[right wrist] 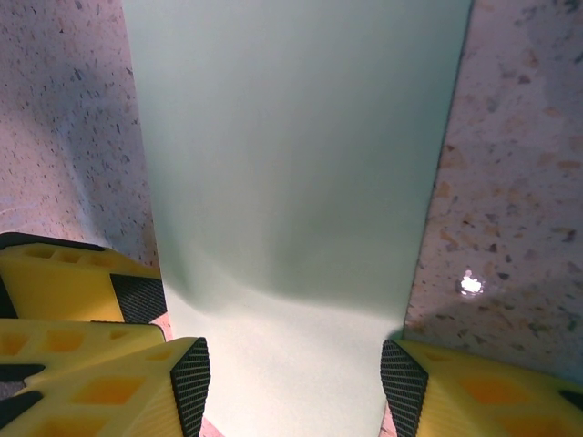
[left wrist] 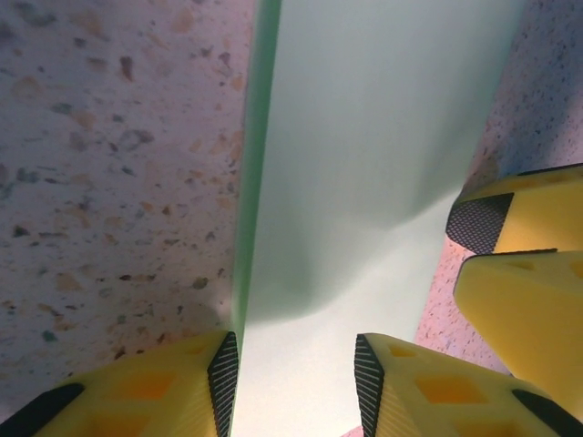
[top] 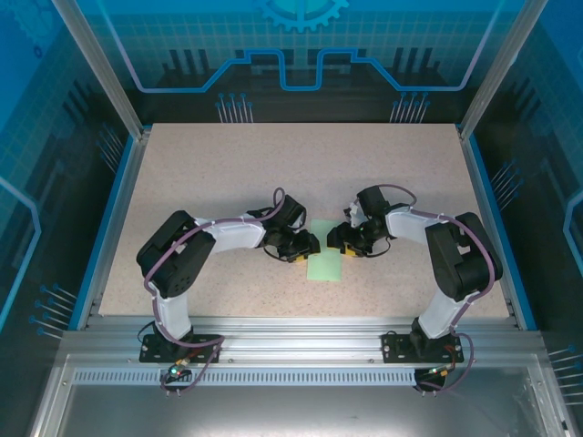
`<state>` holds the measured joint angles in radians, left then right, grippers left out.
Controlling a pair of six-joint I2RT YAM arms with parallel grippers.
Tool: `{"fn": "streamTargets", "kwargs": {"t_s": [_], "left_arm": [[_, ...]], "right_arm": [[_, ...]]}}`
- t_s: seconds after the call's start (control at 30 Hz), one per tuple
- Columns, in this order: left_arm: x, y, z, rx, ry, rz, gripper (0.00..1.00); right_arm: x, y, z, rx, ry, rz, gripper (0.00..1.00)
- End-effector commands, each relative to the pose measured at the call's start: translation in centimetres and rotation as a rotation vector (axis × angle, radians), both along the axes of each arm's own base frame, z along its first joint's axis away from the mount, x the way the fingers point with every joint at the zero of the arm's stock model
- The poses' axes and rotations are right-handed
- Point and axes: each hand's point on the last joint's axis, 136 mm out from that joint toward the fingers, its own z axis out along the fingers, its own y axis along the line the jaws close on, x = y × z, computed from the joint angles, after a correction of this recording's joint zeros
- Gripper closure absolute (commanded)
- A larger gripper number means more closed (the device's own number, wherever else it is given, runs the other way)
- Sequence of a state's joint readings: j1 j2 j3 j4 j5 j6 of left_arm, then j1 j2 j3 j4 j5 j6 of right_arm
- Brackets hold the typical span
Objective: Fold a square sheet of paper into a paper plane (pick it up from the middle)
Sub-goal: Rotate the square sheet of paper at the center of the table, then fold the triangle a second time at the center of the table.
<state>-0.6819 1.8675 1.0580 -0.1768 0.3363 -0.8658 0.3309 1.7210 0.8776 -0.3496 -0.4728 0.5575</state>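
Sheet (top: 325,266) lies mid-table, between both arms. Left gripper (left wrist: 293,364) and right gripper (right wrist: 293,364) each stand half open astride it, nothing clearly gripped. Probably an early fold. Next: pinch one edge, carry it over squarely.

Speckled table (top: 228,173), blue panelled walls (top: 46,182) (gear motif), aluminium rail (top: 291,330)

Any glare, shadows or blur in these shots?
Right wrist: a small glare spot on the table, soft shadow across the sheet of paper. Left wrist: shadow band over the sheet's middle and far part, purplish tint. Top external: evenly lit, sharp.
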Motion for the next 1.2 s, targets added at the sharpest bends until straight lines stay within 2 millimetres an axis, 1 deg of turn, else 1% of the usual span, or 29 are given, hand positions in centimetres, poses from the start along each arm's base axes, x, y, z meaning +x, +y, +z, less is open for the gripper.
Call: {"fn": "streamTargets", "kwargs": {"t_s": [0.0,0.2,0.33,0.53,0.7,0.87,0.97,1.17], "left_arm": [[-0.5,-0.7,-0.4,-0.013,0.03,-0.016,0.57],[-0.6,-0.5,-0.5,-0.001,0.031,-0.015,0.57],[-0.5,-0.5,-0.1,-0.005,0.023,-0.013,0.57],[-0.5,0.6,-0.3,0.051,0.009,0.011,0.55],[-0.6,0.9,-0.4,0.06,0.014,0.021,0.54],[-0.6,1.3,-0.4,0.076,0.006,0.032,0.51],[-0.6,1.2,-0.4,0.073,0.007,0.023,0.5],[-0.7,0.1,-0.2,0.025,0.018,-0.002,0.54]], "right_arm": [[-1.2,-0.9,-1.6,-0.032,0.057,-0.013,0.43],[-1.2,-0.9,-1.6,-0.03,0.056,-0.014,0.43],[-1.2,-0.9,-1.6,-0.031,0.057,-0.013,0.43],[-1.2,-1.0,-1.7,-0.035,0.06,-0.015,0.44],[-1.0,-1.0,-1.7,-0.034,0.058,-0.018,0.45],[-1.1,-1.0,-1.8,-0.034,0.059,-0.018,0.45],[-1.1,-1.0,-1.9,-0.033,0.061,-0.018,0.46],[-1.1,-1.0,-1.7,-0.031,0.059,-0.017,0.46]]}}
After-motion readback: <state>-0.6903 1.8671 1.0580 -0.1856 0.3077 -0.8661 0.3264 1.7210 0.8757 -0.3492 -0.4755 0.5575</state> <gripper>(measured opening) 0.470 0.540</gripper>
